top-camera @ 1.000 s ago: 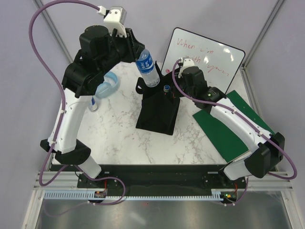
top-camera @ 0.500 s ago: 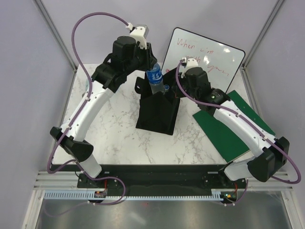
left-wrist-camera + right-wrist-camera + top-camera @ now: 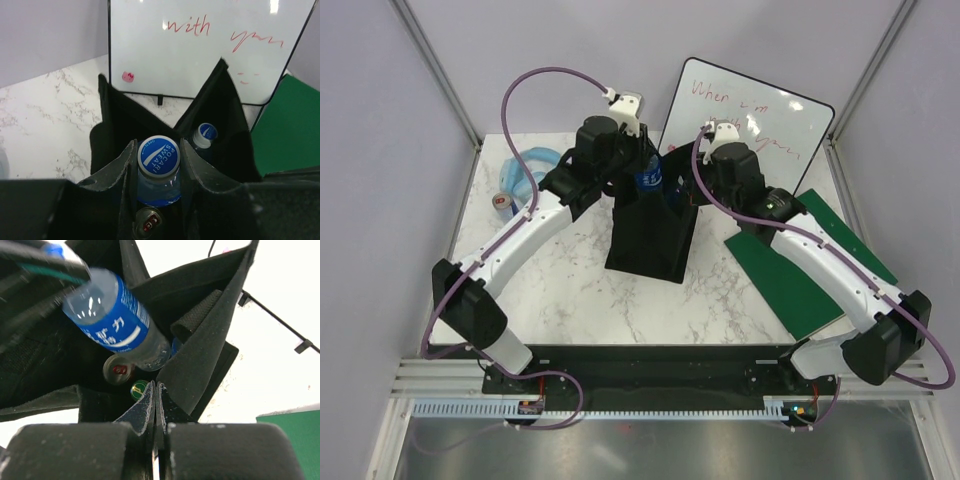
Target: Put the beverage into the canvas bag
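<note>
The beverage is a clear bottle with a blue label and blue cap (image 3: 158, 156). My left gripper (image 3: 158, 150) is shut on its neck and holds it upright in the mouth of the black canvas bag (image 3: 652, 235). In the top view the bottle (image 3: 648, 180) is half sunk in the bag. My right gripper (image 3: 154, 386) is shut on the bag's rim fabric (image 3: 210, 340) at its right side, holding it open. The bottle (image 3: 114, 320) shows tilted in the right wrist view. Inside the bag are another blue-capped bottle (image 3: 205, 134), a can top (image 3: 119, 371) and a green cap (image 3: 138, 389).
A whiteboard with red writing (image 3: 750, 110) stands right behind the bag. A green board (image 3: 799, 303) lies at the right under my right arm. A pale blue coiled loop (image 3: 525, 170) and a small can (image 3: 501, 201) lie at the far left of the marble table (image 3: 560, 280).
My left arm lowered the bottle into the bag's mouth. The right gripper kept its hold on the rim.
</note>
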